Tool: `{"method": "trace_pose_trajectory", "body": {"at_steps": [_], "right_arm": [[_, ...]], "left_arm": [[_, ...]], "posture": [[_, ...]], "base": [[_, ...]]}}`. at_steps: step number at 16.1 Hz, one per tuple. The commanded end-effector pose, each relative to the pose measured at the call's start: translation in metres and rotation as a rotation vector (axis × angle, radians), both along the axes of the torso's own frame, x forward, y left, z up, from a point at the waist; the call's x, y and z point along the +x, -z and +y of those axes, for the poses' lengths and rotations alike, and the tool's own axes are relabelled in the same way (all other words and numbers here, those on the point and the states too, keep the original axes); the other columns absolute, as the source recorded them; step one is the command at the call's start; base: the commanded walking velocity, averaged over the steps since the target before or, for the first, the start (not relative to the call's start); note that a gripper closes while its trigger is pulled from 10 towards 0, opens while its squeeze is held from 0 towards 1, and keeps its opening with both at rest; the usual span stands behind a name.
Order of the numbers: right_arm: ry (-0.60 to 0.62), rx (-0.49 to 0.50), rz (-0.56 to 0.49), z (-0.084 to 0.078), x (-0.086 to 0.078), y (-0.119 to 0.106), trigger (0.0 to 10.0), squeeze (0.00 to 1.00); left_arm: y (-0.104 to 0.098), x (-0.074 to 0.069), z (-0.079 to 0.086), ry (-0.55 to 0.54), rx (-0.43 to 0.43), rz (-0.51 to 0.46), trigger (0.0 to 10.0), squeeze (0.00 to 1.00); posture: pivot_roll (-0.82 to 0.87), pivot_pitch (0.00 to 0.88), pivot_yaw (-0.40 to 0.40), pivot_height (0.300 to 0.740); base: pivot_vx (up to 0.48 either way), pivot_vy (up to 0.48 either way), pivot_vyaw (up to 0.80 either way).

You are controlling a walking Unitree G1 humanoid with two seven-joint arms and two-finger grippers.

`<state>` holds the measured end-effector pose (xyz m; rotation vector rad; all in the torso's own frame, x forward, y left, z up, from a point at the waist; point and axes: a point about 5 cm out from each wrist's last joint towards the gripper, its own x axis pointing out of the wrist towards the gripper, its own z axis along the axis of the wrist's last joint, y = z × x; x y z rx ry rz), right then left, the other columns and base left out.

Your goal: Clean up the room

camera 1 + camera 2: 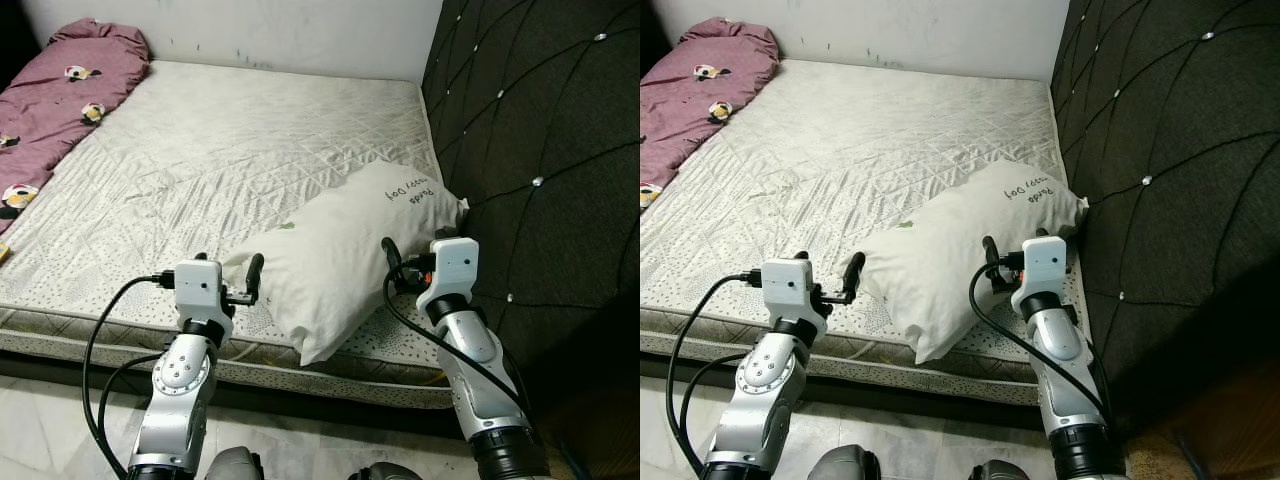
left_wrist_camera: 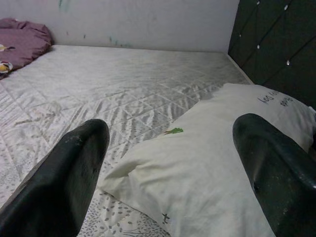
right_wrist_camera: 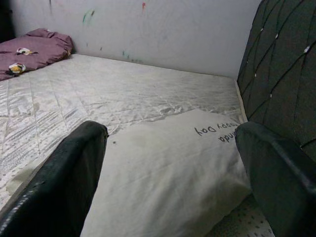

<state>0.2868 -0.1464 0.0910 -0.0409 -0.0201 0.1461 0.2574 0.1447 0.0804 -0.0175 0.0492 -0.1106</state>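
Bed with 1 pillow and 2 raised grippers

The bed spans the frame's middle, a dark padded headboard at right, a purple blanket upper left. The white pillow lies lower centre by the headboard. The left gripper and right gripper flank it, each spread wide.

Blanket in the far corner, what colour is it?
Maroon blanket, best in left eye view.

pillow: smooth matt cloth | mattress: quilted sheeny fabric | headboard: dark tufted upholstery | blanket: soft cloth
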Motion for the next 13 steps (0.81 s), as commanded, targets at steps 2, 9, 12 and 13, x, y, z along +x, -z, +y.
{"method": "trace_pose_trajectory", "body": {"at_steps": [2,9,12,13], "right_arm": [[0.003,-0.012,-0.006,-0.0018,0.0005,-0.0023,10.0,0.0],[0.01,-0.026,-0.002,-0.0034,0.001,-0.0014,10.0,0.0],[0.011,-0.027,-0.003,-0.0029,0.0012,-0.0014,10.0,0.0],[0.011,-0.028,-0.003,-0.003,0.0012,-0.0013,10.0,0.0]], "left_arm": [[-0.0026,-0.0001,0.0003,0.011,-0.008,-0.008,10.0,0.0],[-0.0026,0.0003,-0.0012,0.024,-0.016,-0.009,10.0,0.0],[-0.0028,0.0003,-0.0018,0.031,-0.02,-0.01,10.0,0.0],[-0.0028,0.0002,-0.0019,0.031,-0.02,-0.009,10.0,0.0]], "posture": [[-0.04,0.028,-0.02,0.708],[-0.05,0.03,-0.02,0.708],[-0.05,0.03,-0.019,0.708],[-0.05,0.03,-0.019,0.708]], "base": [[0.122,0.0,0.0],[0.337,0.0,0.0],[0.366,0.0,0.0],[0.371,0.0,0.0]]}}
